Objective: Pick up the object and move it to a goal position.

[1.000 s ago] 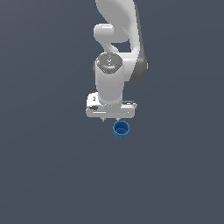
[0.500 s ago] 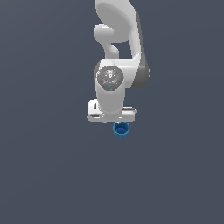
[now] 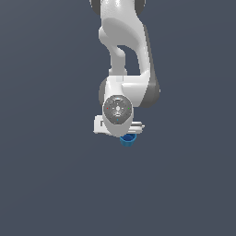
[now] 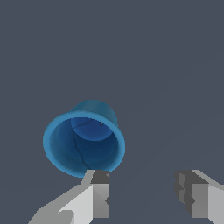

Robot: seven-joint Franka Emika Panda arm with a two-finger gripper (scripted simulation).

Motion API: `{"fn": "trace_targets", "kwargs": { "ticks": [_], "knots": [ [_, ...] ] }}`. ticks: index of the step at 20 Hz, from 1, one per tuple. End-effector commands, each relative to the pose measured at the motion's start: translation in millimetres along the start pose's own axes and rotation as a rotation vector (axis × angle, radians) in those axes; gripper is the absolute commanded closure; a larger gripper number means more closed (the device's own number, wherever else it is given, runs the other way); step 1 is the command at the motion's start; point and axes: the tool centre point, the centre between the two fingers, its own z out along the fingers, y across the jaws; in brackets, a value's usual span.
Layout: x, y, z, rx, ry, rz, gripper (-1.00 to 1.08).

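The cup point(image 4: 84, 141) is small, plain and blue, round in section and tapering gently toward its base, with a lighter blue rim that flares out past the wall. In the wrist view its open mouth faces the camera, so the darker inside wall and the round floor of the cup are both visible; a thin dark line runs down the inner wall. It stands upright on the surface with nothing in it.

Taking the cup as the landmark, the gripper point(image 4: 142, 192) sits off to one side of it rather than over it. One finger point(image 4: 99, 192) has its dark tip right at the cup's rim, overlapping the rim's edge in the wrist view; whether it actually touches cannot be told. The other finger point(image 4: 192, 194) is well apart from the cup, with bare surface between the two. The jaws are spread wide and hold nothing, and the cup is outside the gap between them.

In the exterior view the cup point(image 3: 128, 139) peeks out just under the white arm point(image 3: 124, 69), toward that view's right of the wrist, partly hidden by the hand.

The surface point(image 3: 46, 184) is a flat, even slate grey all round the cup, unmarked, filling both views.
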Motion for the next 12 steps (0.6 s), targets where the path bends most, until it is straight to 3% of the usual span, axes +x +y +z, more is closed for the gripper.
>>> {"fn": "trace_targets", "kwargs": {
  "ticks": [1,12],
  "knots": [
    [1,-1,6,0.000,-0.051,-0.002,-0.20],
    [5,-6,34,-0.002,-0.268,-0.010,-0.20]
  ]
}}
